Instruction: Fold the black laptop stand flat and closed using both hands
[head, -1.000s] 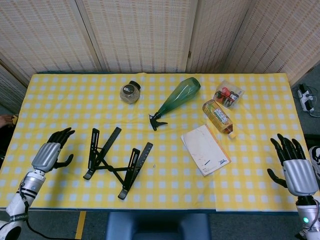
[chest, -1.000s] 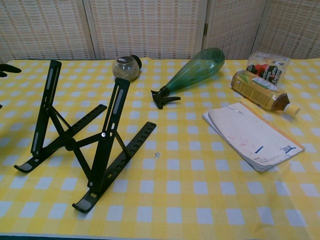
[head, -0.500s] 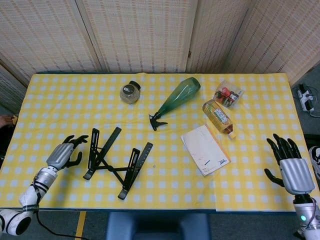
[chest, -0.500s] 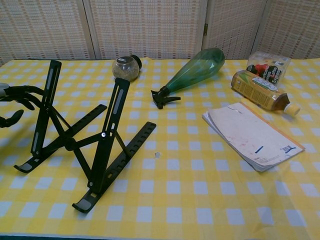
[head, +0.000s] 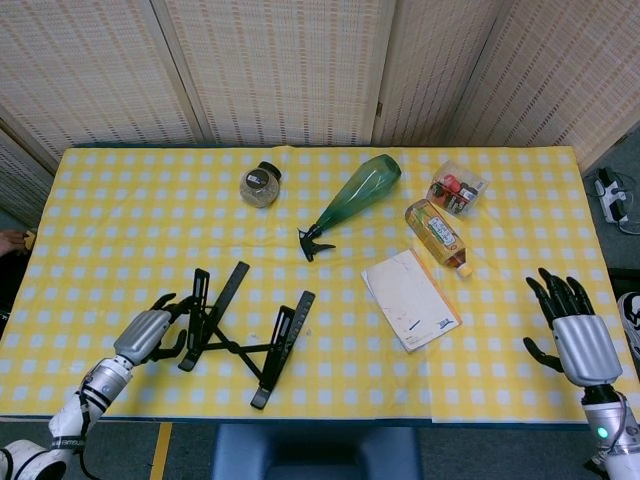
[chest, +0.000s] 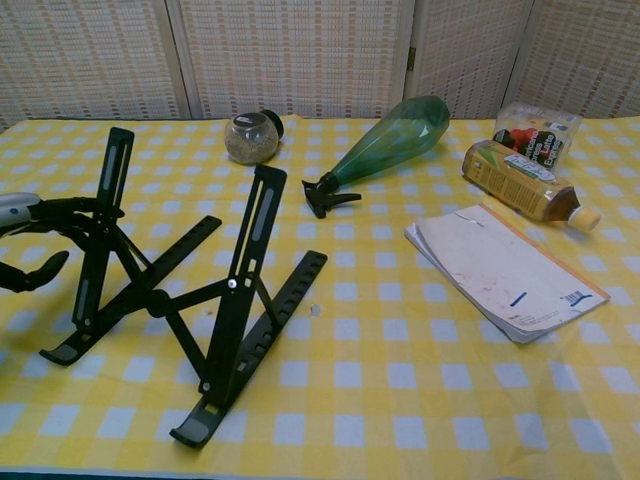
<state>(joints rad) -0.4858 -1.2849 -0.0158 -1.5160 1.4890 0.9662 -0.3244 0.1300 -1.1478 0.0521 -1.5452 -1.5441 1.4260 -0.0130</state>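
Note:
The black laptop stand (head: 240, 335) stands unfolded near the table's front left, its two slotted uprights raised and its crossed legs spread; the chest view shows the stand (chest: 160, 300) tilted. My left hand (head: 150, 332) is at the stand's left side. Its fingers (chest: 75, 208) touch the left upright, and the thumb hangs apart below. My right hand (head: 572, 330) hovers far right over the table edge, fingers spread and holding nothing. It does not show in the chest view.
A round glass jar (head: 260, 185) and a green spray bottle (head: 355, 195) lie behind the stand. A paper booklet (head: 410, 298), a drink bottle (head: 436, 235) and a clear snack pack (head: 456, 188) lie to the right. The table's front edge runs close to the stand.
My left hand has moved right until its fingers meet the stand's left upright. The stand has shifted right and toward the front edge. The right hand drifted slightly.

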